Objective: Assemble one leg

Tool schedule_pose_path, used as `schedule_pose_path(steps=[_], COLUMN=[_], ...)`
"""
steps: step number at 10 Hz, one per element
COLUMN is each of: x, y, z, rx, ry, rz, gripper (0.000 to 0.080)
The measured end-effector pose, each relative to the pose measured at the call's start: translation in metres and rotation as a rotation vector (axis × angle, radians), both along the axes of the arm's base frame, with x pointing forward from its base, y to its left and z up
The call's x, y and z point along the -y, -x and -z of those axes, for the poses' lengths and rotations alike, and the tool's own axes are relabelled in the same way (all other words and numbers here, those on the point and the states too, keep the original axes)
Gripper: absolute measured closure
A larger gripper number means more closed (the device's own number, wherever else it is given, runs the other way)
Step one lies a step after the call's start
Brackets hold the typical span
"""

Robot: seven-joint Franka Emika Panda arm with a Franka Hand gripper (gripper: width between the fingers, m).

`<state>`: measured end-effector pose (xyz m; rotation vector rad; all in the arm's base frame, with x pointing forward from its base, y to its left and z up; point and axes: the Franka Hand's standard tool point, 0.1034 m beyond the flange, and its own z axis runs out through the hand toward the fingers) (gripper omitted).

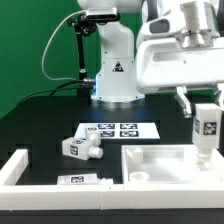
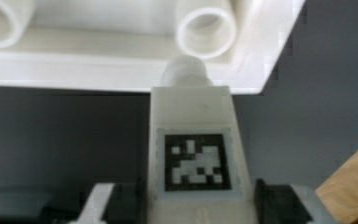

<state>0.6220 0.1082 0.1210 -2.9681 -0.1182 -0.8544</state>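
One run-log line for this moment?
gripper: shut on leg | leg: upright, tip by the panel's corner hole, not in it | other legs: lying near marker board

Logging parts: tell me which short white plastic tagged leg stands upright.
The short white plastic leg held upright in the gripper at the exterior view's right, above the white square panel; the other legs lie flat on the black table.

Triangular warning sign (image 1: 117, 68) on arm base (image 1: 115, 88), square black-and-white marker tag (image 2: 195, 160) on leg (image 2: 195, 108), several similar tags on marker board (image 1: 117, 131), more on loose part (image 1: 82, 147) on table (image 1: 40, 120)
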Motion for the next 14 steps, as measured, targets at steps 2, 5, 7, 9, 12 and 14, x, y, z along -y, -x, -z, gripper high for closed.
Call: schedule_pose_path(steps=[2,5,7,9,12,14], x=[0.000,-0.001,-0.006,-0.007,-0.008,-0.008], y=[0.002,0.005,0.007,0.004,0.000,-0.003], z=[0.002,0.013,0.022,0.022,0.022,0.022], rx=[0.000,-0.006,-0.009,0.010,0.026,0.031], ry=[-0.002,0.003,0.006,0.006,0.006,0.006], rz=[0.007,0.004,-0.004,-0.005,-0.006,-0.006], gripper=[0.0515,0.0515,0.0515,0.0515,0.0515,0.0515])
